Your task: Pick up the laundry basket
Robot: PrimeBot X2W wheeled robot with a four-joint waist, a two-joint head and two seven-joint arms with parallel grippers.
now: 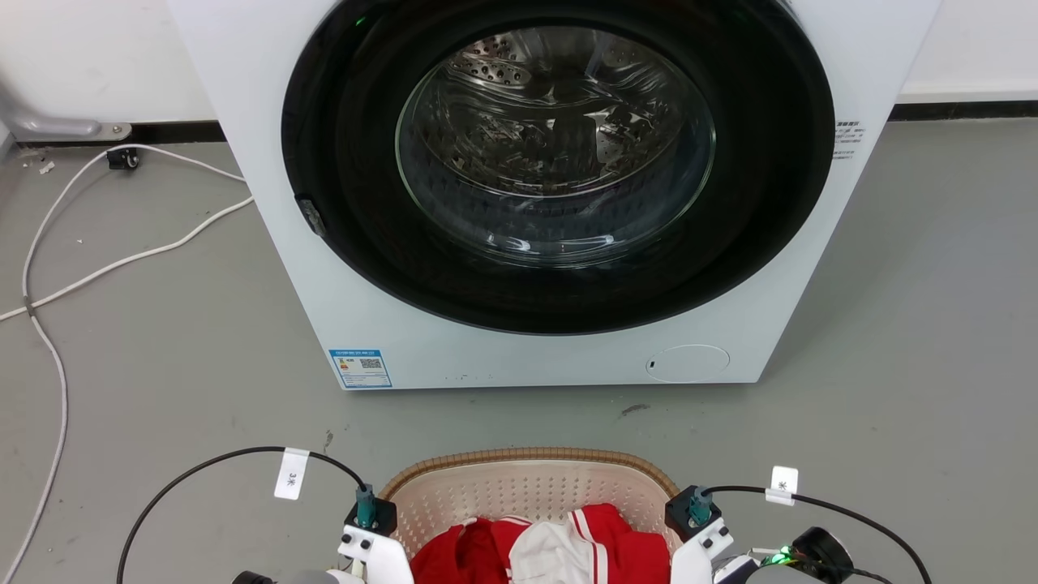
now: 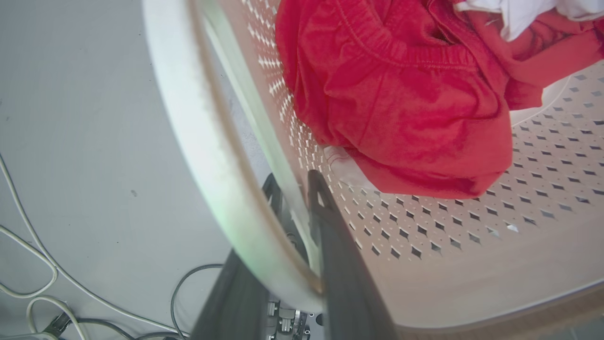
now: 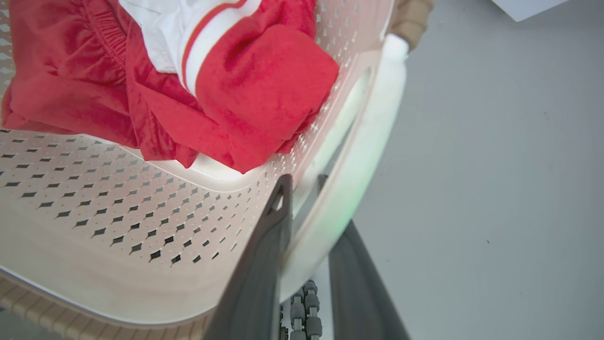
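Laundry basket (image 1: pixel 527 489) of red clothes (image 1: pixel 454 558) faces the washer (image 1: pixel 503 357).

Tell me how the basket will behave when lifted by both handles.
Probably stiff: the basket is moulded perforated plastic. Likely light: just a few clothes inside. The smooth white handles may slip or let it tilt between the left gripper and right gripper unless lifted evenly.

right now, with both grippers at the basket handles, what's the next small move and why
Probably a slow, level lift with both arms together. The left gripper straddles one white handle and the right gripper the other, a finger inside the laundry basket and one outside. How tightly the jaws clamp is unclear, so rise gently.
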